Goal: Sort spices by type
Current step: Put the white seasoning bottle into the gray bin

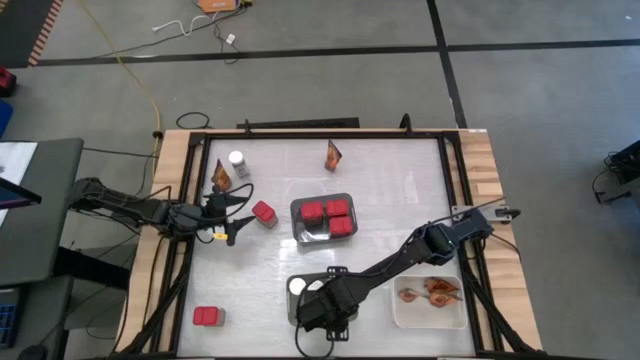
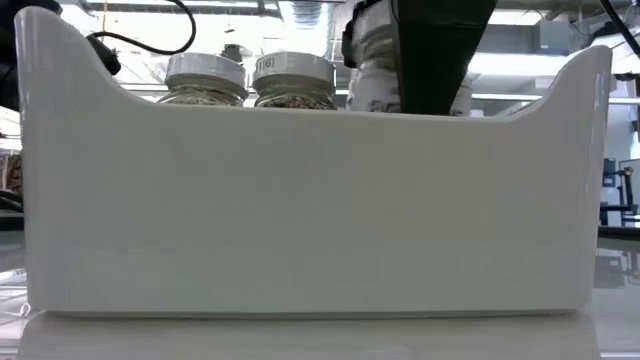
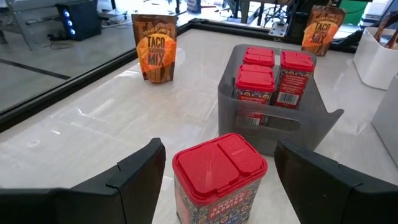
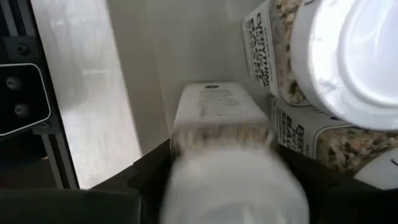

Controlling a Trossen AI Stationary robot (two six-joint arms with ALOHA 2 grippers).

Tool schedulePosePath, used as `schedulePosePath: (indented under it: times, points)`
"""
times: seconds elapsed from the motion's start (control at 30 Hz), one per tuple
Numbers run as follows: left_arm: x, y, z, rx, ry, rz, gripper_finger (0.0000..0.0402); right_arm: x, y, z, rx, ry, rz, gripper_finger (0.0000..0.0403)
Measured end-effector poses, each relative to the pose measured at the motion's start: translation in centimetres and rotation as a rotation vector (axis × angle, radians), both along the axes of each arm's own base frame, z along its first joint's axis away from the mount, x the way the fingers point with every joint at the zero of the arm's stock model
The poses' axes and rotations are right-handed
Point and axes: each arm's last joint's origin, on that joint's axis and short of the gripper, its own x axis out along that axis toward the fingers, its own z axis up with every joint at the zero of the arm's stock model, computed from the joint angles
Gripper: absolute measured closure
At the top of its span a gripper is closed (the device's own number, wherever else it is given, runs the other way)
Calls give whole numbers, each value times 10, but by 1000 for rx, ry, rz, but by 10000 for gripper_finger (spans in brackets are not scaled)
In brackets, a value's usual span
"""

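Red container [image 3: 219, 177] — just beyond open fingers [image 3: 140, 174].

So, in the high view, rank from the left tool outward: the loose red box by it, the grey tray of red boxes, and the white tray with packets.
1. Loose red box: just past the open left tool, toward the table's middle.
2. Grey tray: farther on, mid-table.
3. White tray: farthest, at the right front corner.

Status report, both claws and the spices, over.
Left claw open short of a red box, not closed yet. Right claw over the tray of jars, jar between its fingers, grip unclear. Nothing in the way.
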Motion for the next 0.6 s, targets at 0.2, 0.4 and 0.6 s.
schedulePosePath:
  times: [0.2, 0.4, 0.6]
  points:
    - [0, 0, 0, 0, 0, 0, 112, 0, 0, 0, -1, 4, 0, 142]
    - [0, 0, 0, 0, 0, 0, 112, -3, -1, 5, -5, 22, -9, 140]
    - [0, 0, 0, 0, 0, 0, 112, -11, -4, 25, 12, 5, -30, 139]
